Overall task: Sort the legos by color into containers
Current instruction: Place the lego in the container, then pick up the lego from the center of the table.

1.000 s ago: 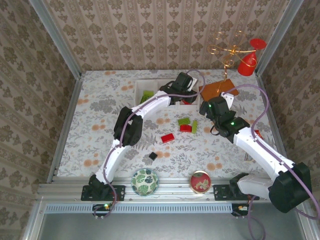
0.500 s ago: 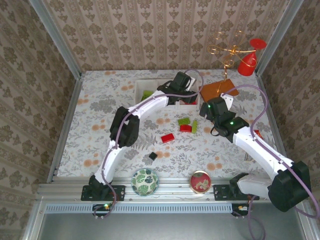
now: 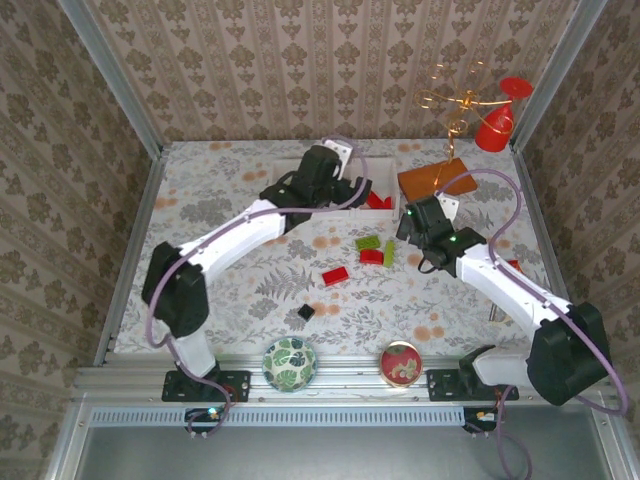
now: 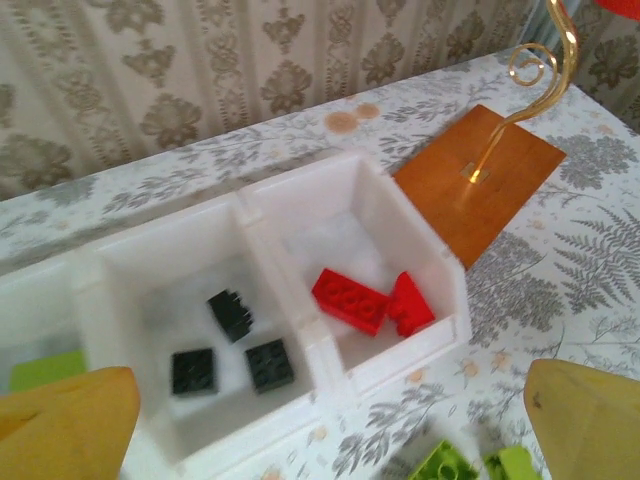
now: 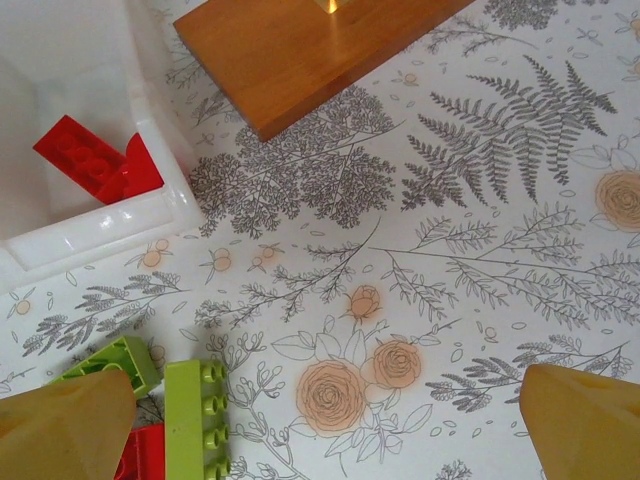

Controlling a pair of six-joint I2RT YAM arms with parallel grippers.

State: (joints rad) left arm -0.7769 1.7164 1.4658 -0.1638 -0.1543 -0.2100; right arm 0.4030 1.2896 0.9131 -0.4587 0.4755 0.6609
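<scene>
Left wrist view: left tool (image 4: 325, 400) spread wide, nothing between its fingers, hanging over the white tray (image 4: 300, 190). Compartment nearest the orange board (image 4: 470, 190): two red bricks (image 4: 350, 298). Middle compartment: three black cubes (image 4: 230, 312). Far compartment: a green piece (image 4: 45, 370).

Right wrist view: right tool (image 5: 325, 400) spread, empty, above the desk (image 5: 480, 200). Two green bricks (image 5: 195, 420) and a single red brick (image 5: 145, 455) lie together beside one finger, just outside the tray corner.

Top view: another red brick (image 3: 335, 276) and a lone black cube (image 3: 306, 312) lie apart on the desk, nearer the arm bases. Two patterned bowls (image 3: 290, 363) stand at the near edge.
</scene>
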